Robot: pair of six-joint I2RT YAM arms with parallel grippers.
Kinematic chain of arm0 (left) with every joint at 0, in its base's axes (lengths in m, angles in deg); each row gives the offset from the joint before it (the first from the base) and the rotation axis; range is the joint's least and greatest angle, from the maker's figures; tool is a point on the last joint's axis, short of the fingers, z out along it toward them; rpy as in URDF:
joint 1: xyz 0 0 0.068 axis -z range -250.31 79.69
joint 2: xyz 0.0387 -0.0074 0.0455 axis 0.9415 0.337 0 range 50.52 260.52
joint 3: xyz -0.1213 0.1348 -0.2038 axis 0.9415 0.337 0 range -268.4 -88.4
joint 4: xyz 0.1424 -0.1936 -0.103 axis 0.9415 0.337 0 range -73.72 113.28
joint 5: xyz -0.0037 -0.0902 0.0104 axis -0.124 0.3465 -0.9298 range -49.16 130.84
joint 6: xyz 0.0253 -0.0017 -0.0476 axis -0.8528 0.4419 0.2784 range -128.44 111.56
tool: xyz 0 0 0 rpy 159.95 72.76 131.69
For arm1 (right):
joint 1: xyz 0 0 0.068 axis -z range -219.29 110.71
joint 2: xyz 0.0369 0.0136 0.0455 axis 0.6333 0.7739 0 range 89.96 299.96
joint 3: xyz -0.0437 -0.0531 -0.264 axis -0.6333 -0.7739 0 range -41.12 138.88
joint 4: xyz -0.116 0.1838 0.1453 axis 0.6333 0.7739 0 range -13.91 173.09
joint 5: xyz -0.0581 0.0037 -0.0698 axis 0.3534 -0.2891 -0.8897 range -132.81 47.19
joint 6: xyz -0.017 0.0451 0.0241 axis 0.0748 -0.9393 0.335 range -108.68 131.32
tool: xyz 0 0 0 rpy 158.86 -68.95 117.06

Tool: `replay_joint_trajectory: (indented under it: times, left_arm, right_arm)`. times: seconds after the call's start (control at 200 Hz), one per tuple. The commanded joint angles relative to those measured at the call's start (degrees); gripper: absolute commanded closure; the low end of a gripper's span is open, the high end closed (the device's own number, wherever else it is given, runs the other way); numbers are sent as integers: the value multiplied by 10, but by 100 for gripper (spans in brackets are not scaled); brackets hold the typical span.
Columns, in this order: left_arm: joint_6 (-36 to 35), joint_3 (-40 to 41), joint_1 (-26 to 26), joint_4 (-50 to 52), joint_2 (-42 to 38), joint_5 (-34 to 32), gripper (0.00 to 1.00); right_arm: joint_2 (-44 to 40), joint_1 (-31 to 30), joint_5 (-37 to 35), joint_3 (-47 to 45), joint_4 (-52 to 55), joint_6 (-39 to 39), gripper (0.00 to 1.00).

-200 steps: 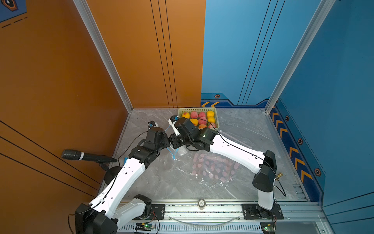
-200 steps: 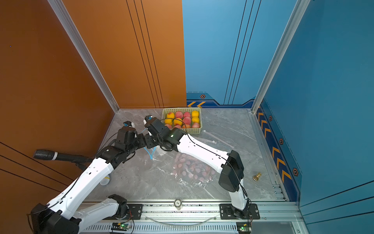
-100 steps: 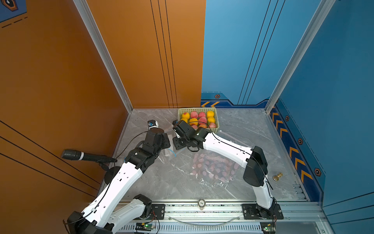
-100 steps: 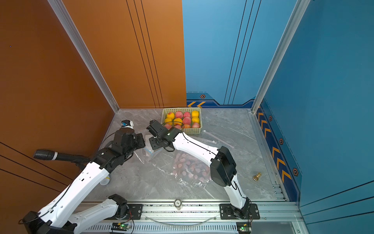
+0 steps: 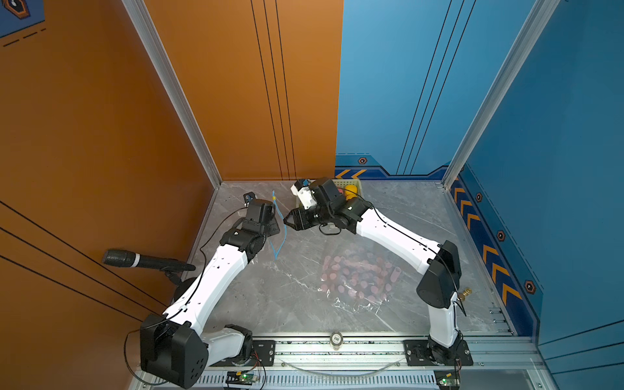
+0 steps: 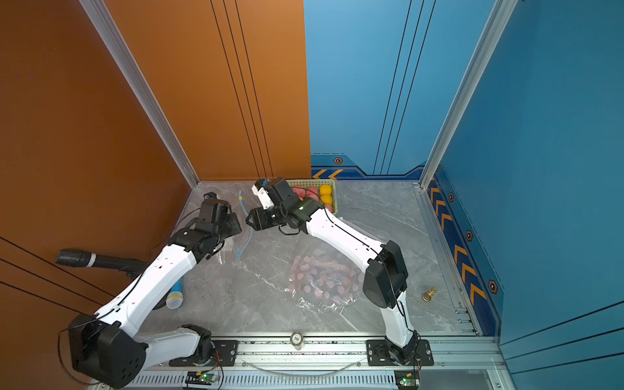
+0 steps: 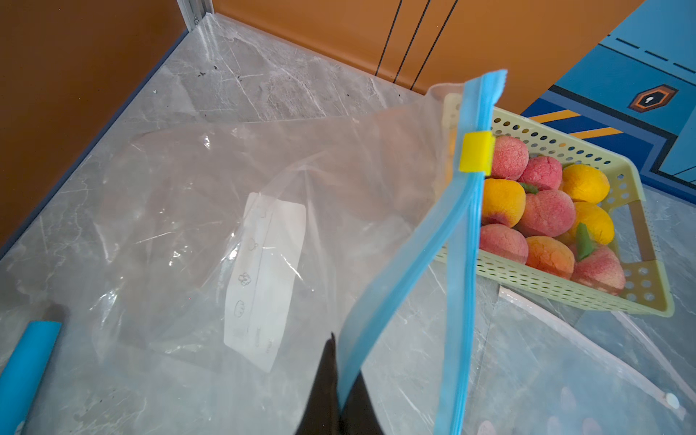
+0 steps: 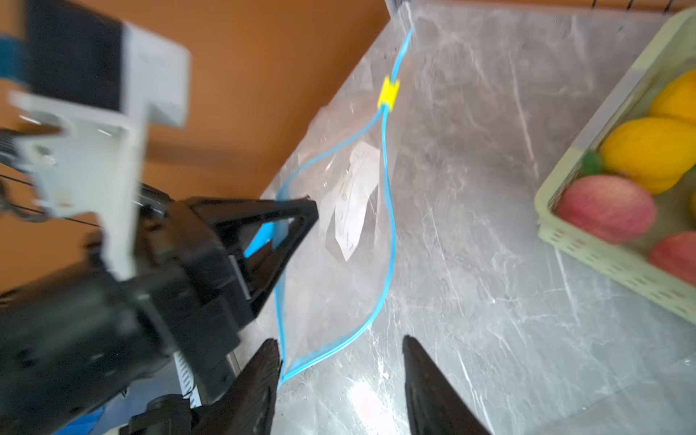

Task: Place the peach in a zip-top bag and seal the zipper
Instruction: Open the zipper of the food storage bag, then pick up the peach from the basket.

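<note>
A clear zip-top bag [image 7: 263, 226] with a blue zipper strip [image 7: 463, 244] and a yellow slider [image 7: 476, 150] stands with its mouth gaping at the back left of the table. My left gripper [image 7: 341, 376] is shut on one lip of that strip; in both top views it [image 5: 275, 219] [image 6: 236, 224] sits just left of the blue line. My right gripper [image 8: 339, 341] is open, with the strip's folded corner [image 8: 297, 369] against one fingertip and nothing between the jaws. Pink and orange peaches [image 7: 546, 214] fill the pale green basket [image 7: 565, 290].
A second clear bag of pink pieces [image 5: 358, 277] lies mid-table under the right arm. A black microphone [image 5: 135, 260] juts in from the left wall, with a blue-handled one [image 6: 175, 293] under the left arm. A brass piece [image 6: 429, 293] stands at the right.
My right gripper's jaws have spread apart. Both grippers have shifted toward the back, and the bag's blue mouth now stands up between them.
</note>
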Motion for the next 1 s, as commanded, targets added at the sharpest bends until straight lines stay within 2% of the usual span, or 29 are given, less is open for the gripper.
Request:
replay_joint_trajectory:
  times: [0.0,0.09,0.23,0.536,0.721,0.991]
  left_arm:
    - [0,-16,-10,-21,10,26,100]
    - [3,-13,-14,-33,11,36,100]
    - [7,-12,-20,-48,19,63,100]
    - [31,-2,-25,-93,45,111,100]
    - [36,-8,-24,-103,63,129,100]
    - [37,-11,-22,-105,76,132,100]
  right_arm:
    - [-18,45,-5,-10,-28,-25,45]
    - [22,85,-47,16,19,-19,47]
    - [107,110,-132,81,90,20,46]
    - [281,134,-254,265,180,73,33]
    - [350,139,-281,332,176,105,26]
    - [388,137,-276,338,116,147,21]
